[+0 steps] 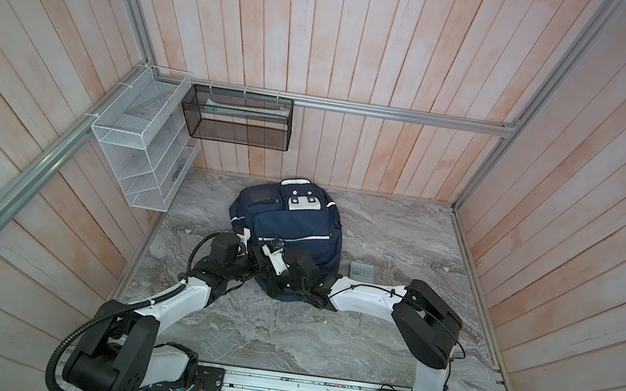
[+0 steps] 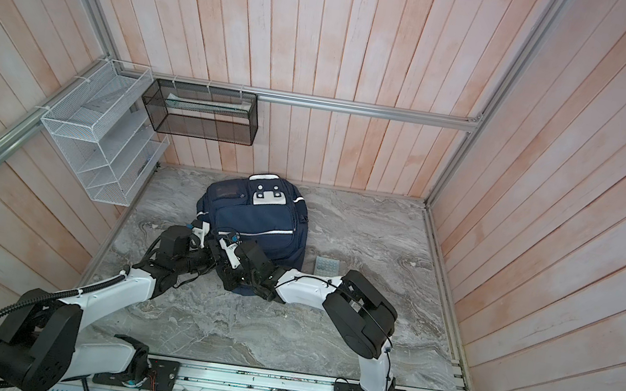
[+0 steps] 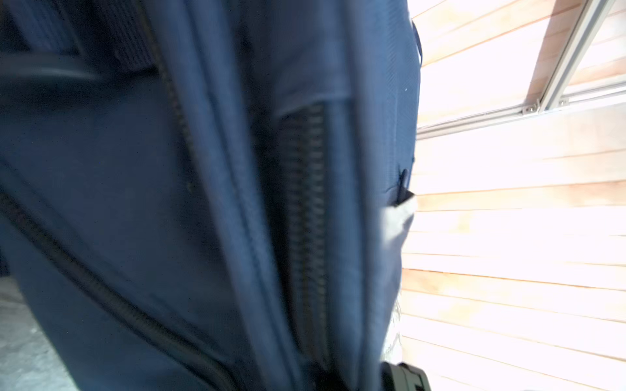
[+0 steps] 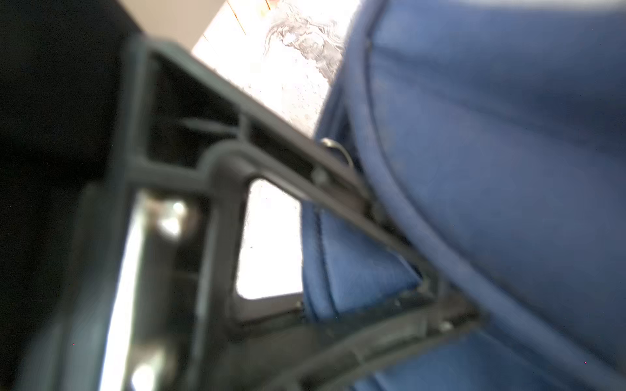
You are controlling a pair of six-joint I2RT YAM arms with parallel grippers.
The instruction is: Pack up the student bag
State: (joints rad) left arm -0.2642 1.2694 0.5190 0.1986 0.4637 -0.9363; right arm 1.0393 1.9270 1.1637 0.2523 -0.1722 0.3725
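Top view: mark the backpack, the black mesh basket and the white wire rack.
student bag (image 1: 291, 229): in a top view, on its navy front pocket panel.
black mesh basket (image 1: 237, 130): in a top view, on its front mesh wall.
white wire rack (image 1: 130, 125): in a top view, on its mesh wall.

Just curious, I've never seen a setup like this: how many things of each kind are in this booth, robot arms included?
Arms: 2
Bag: 1
Wire racks: 2
Keypad: 1
Total: 6
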